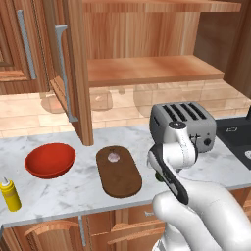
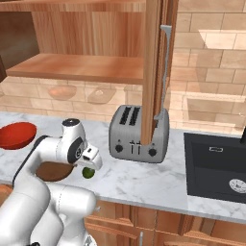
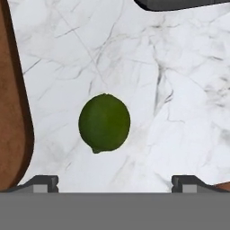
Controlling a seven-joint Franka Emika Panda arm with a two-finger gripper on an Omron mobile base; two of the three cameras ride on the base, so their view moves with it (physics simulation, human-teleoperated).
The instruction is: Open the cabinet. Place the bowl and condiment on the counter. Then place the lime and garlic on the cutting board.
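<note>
The cabinet (image 1: 152, 68) stands open with its shelves bare. On the counter (image 1: 73, 191) sit the red bowl (image 1: 49, 159) and, at the front left, the yellow condiment (image 1: 10, 193). The garlic (image 1: 113, 157) lies on the far end of the cutting board (image 1: 120, 176). The lime (image 3: 104, 122) rests on the marble just right of the cutting board (image 3: 11, 112), and it shows as well in the right base view (image 2: 88, 172). My gripper (image 3: 115, 183) hangs open right above the lime, fingers spread wide on either side and apart from it.
A silver toaster (image 1: 182, 125) stands just behind the lime. A black sink (image 2: 216, 163) lies to the right. The open cabinet door (image 2: 153, 72) hangs over the toaster; the left door (image 1: 73, 63) juts out above the bowl.
</note>
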